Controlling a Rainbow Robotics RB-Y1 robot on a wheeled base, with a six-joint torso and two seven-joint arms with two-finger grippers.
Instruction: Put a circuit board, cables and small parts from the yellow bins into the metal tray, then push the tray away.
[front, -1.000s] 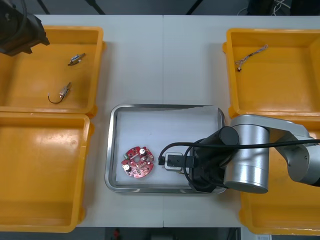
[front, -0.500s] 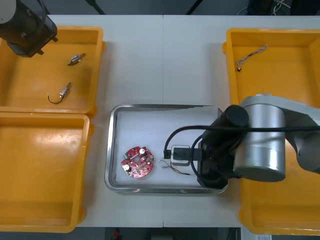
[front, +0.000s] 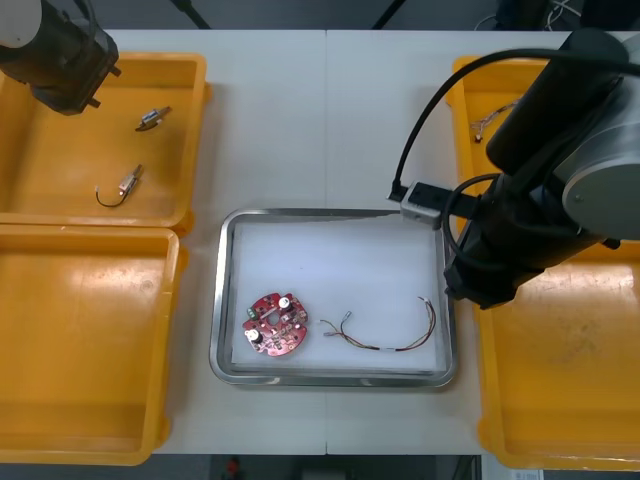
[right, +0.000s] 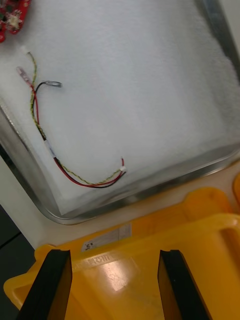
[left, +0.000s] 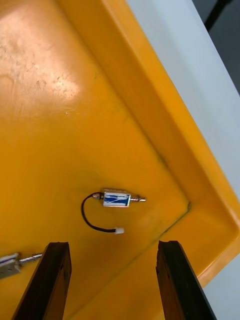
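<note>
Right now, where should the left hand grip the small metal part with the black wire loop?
Small metal part: pinch its boxy body across the short width, left hand descending from above. It lies flat in the bin; its curled wire looks flimsy.

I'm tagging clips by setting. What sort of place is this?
Probably an electronics kitting bench worked by a robot: yellow bins hold small metal parts, a metal tray holds a round red circuit board and a red and yellow cable, and the left gripper and right gripper hang open above bins.
</note>
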